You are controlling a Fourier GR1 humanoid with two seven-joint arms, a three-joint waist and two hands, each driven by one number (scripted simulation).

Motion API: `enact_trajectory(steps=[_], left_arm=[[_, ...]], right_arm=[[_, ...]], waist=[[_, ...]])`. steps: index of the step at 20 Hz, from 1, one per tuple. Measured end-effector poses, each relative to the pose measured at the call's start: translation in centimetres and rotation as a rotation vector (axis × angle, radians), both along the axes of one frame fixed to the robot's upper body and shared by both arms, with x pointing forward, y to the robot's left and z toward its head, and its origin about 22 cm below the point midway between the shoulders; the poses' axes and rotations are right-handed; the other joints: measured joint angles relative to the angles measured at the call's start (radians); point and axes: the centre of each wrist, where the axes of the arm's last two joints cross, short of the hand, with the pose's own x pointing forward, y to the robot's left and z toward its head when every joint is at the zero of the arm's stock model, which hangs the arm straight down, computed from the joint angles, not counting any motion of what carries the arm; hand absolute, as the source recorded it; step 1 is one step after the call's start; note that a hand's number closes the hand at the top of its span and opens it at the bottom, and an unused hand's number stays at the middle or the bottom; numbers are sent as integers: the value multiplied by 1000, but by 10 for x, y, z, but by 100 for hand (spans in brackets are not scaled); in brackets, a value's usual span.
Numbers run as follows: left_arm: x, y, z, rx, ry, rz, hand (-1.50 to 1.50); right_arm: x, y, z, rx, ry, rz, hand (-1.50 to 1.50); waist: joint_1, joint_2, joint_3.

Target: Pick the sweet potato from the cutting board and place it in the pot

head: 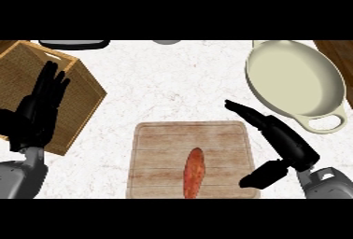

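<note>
Resting left, reaching right, potato lying on board.

Holding left hand [38, 109] open over wooden tray [76, 74], fingers straight, pointing up. Lying lengthwise on board [155, 140]: orange potato [194, 172], untouched. Hovering at board's right edge: right hand [283, 142], fingers extending straight up-left, thumb spreading wide over board's corner, gripping nothing. Sitting far right: cream pot [331, 79], apart from hand.
</note>
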Motion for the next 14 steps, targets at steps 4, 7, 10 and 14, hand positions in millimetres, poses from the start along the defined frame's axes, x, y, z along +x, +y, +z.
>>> enact_trajectory(steps=[4, 7, 10, 14], left_arm=[[2, 1, 2, 1, 1, -12, 0], [2, 2, 0, -5, -5, -13, 0], [-5, 7, -1, -7, -4, -8, 0], [0, 5, -2, -7, -13, -4, 0]], right_arm=[[-7, 29, 18, -177, 81, 64, -150], [-15, 52, 24, -261, 140, 94, -150], [-24, 70, 31, -308, 185, 108, -150], [-24, 86, 25, -326, 211, 106, -150]], waist=[[3, 0, 0], [4, 1, 1], [5, 2, 2], [4, 3, 4]])
